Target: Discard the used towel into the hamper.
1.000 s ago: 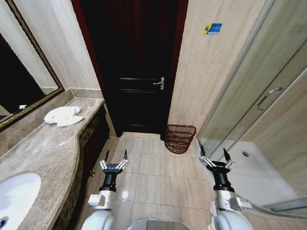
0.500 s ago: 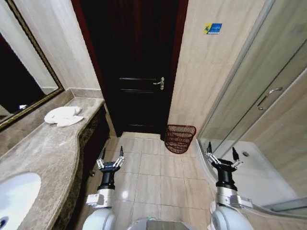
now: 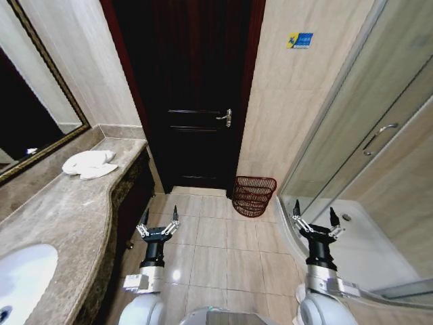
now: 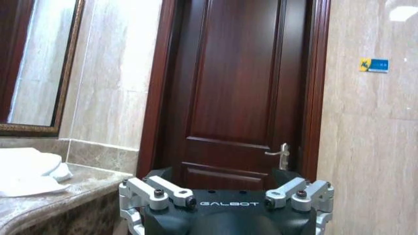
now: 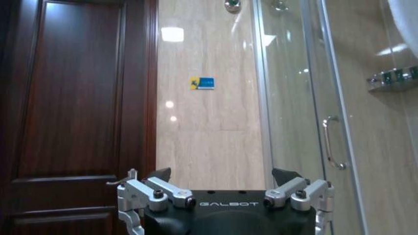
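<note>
A tiled bathroom: beige floor tiles [image 3: 216,250], a dark wooden door [image 3: 193,95] straight ahead at 12 o'clock, a marble desk [image 3: 67,217] running along the left with a white basin [image 3: 20,277] at its near end, and a glass shower enclosure [image 3: 358,169] on the right.

The towel [image 3: 88,164], white and bunched, lies on the far end of the desk at about 10 o'clock, below the framed mirror [image 3: 34,115]. The hamper [image 3: 254,196], a reddish-brown ribbed basket, stands on the floor at about 1 o'clock, against the wall between the door frame and the shower glass, well apart from the towel.

In the head view the left end effector [image 3: 157,223] hangs over the floor beside the desk edge, fingers spread and released, holding nothing. The right end effector [image 3: 315,222] is raised near the shower threshold, likewise spread and empty.

The left wrist view looks past its own open fingers [image 4: 156,188] to the door handle [image 4: 279,152] and catches the towel [image 4: 29,171] on the desk corner. The right wrist view instead takes in the blue wall sticker [image 5: 202,83] and the shower door handle [image 5: 328,142].
</note>
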